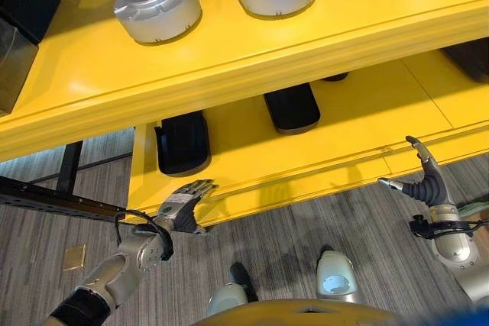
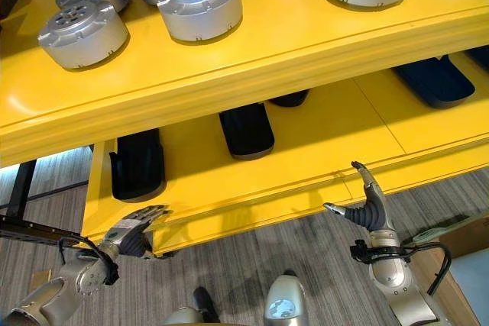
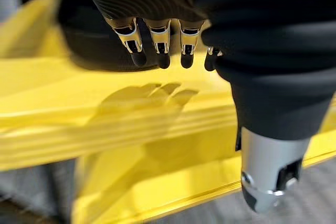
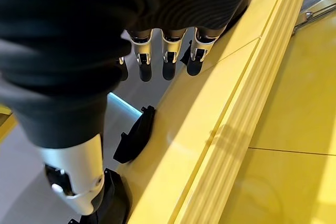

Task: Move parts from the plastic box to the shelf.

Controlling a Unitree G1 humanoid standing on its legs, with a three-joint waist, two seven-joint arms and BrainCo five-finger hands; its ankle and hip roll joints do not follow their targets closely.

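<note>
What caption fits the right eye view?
Both open hands, left and right, at the yellow shelf's lower edge, silver round parts above.

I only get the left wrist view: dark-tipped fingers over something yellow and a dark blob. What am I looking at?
Observer: That is a yellow shelf with two levels. The blob is most likely a black part lying on the lower level, just past the left robot hand.
Operator: Is anything on the upper level?
Observer: Yes, several round silver parts stand there.
Operator: And the other arm?
Observer: The right robot hand is by the lower level's front edge, fingers straight, holding nothing.
</note>
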